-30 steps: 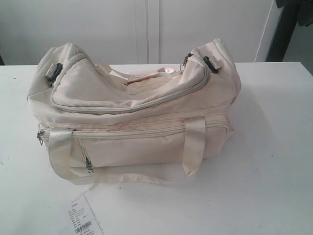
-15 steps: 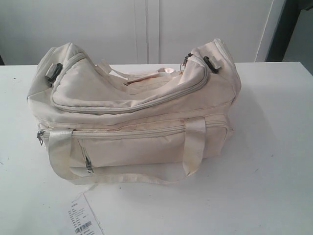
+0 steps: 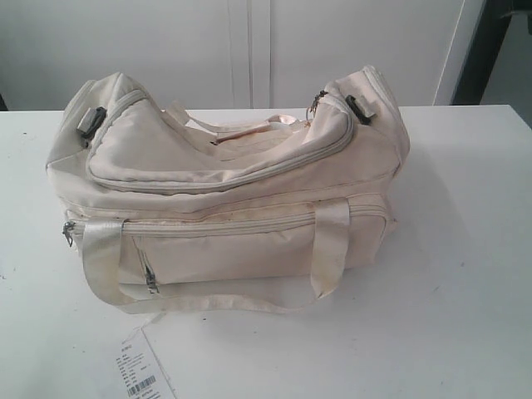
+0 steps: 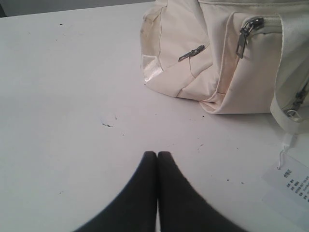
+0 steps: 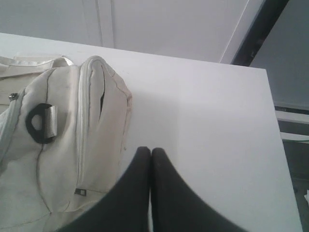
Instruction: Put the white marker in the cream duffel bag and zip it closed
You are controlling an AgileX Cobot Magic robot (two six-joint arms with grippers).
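Observation:
The cream duffel bag (image 3: 224, 195) lies across the middle of the white table (image 3: 465, 274), its top zip running shut along the lid and its shiny strap handles hanging down the front. The white marker is out of view in every frame. My left gripper (image 4: 157, 153) is shut and empty, hovering over bare table short of one end of the bag (image 4: 227, 58). My right gripper (image 5: 151, 150) is shut and empty too, just beside the bag's other end (image 5: 63, 145) with its black clip (image 5: 39, 123). Only a bit of my right gripper shows in the exterior view.
A paper barcode tag (image 3: 143, 370) lies on the table in front of the bag, also seen as the tag (image 4: 292, 181) in the left wrist view. The table's far edge (image 5: 270, 121) runs close beyond my right gripper. A white wall (image 3: 249, 50) stands behind.

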